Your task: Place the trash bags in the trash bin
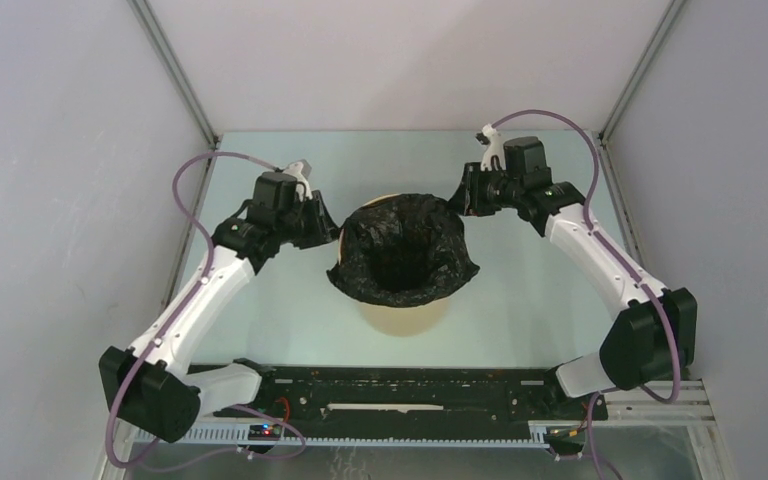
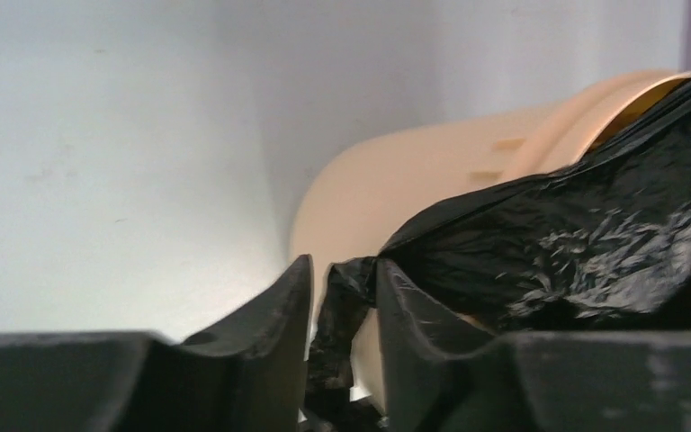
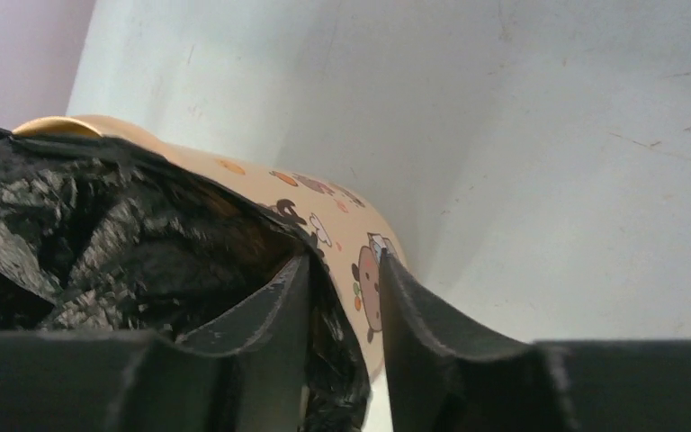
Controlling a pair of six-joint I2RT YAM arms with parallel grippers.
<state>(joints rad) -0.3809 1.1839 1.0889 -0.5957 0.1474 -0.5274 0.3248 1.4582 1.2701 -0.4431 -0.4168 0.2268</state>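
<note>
The glossy black trash bag (image 1: 405, 250) is spread wide inside the beige trash bin (image 1: 405, 318), its crinkled edge folded out over the rim. My left gripper (image 1: 328, 225) sits at the bin's left rim. In the left wrist view its fingers (image 2: 270, 324) stand slightly apart, and a strand of the bag (image 2: 337, 306) hangs loose in the gap beside the bin wall (image 2: 414, 171). My right gripper (image 1: 457, 200) is at the right rim and open. The bag's edge (image 3: 99, 234) lies against its inner finger, and the cartoon-printed bin wall (image 3: 342, 216) shows through the gap.
White walls with metal corner posts (image 1: 175, 75) close in the table (image 1: 540, 290) on three sides. A black rail (image 1: 400, 390) with both arm bases runs along the near edge. Purple cables (image 1: 195, 175) loop above each arm.
</note>
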